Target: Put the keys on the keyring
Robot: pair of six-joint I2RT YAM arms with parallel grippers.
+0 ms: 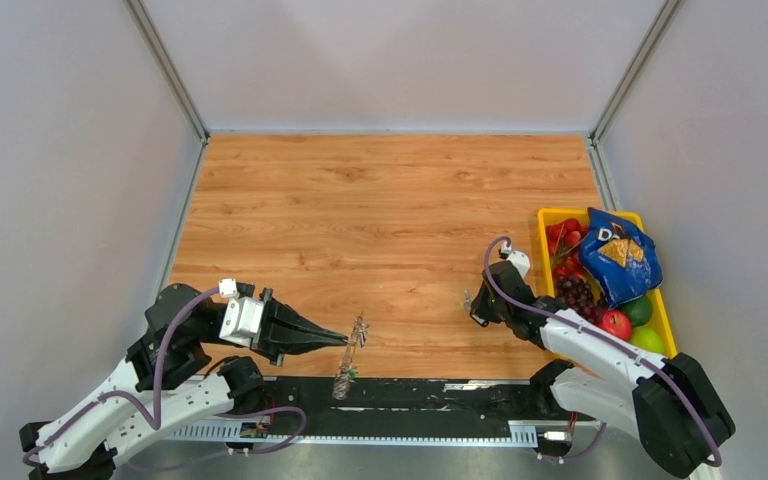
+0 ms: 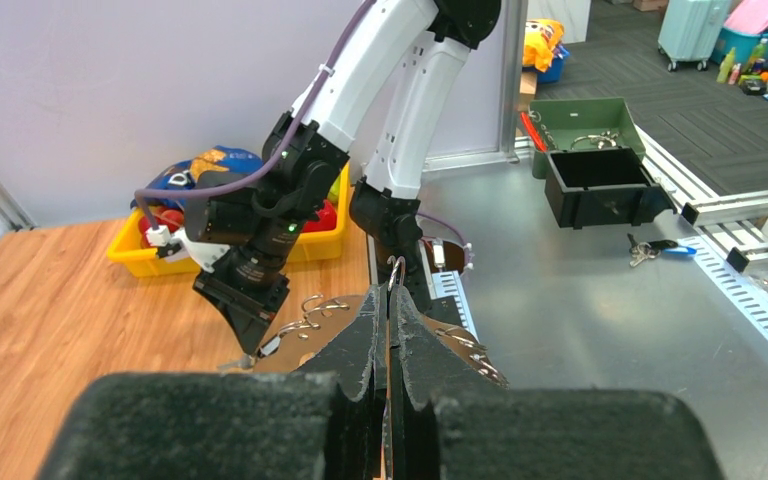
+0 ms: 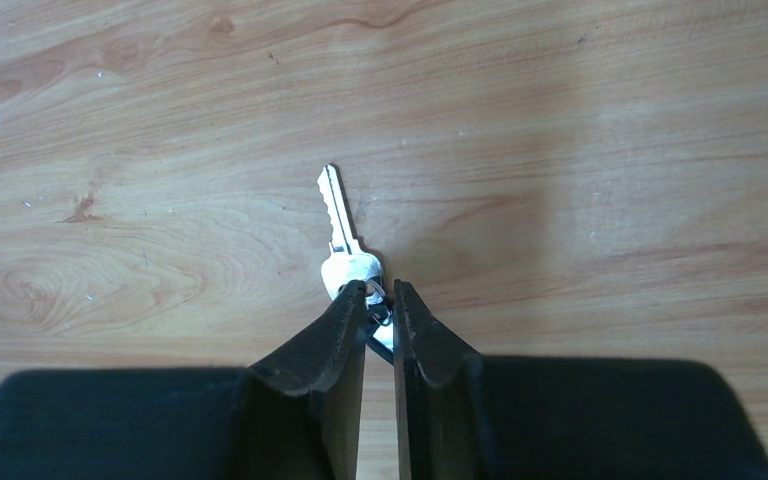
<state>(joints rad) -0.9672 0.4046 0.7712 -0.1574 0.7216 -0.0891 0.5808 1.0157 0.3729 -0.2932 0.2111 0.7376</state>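
Low in the top view, left of centre, the left end effector (image 1: 346, 338) has its two black fingers pressed together on one keyring (image 1: 351, 356). The keyring is a thin silver wire loop with small metal hooks hanging off it. It runs from the fingertips down to the black rail (image 1: 430, 398) at the counter's near edge. Right of centre, the right end effector (image 3: 380, 295) is all but closed, its fingers about the small ring beside the rounded head of one flat silver key (image 3: 338, 222). The key's toothed blade points away from the fingers over the wood-grain counter (image 3: 580, 150). Key and keyring are well apart. At the right edge sits one yellow plastic tray (image 1: 550, 214) of fruit (image 1: 615, 323) with one crinkled blue bag (image 1: 615, 255).
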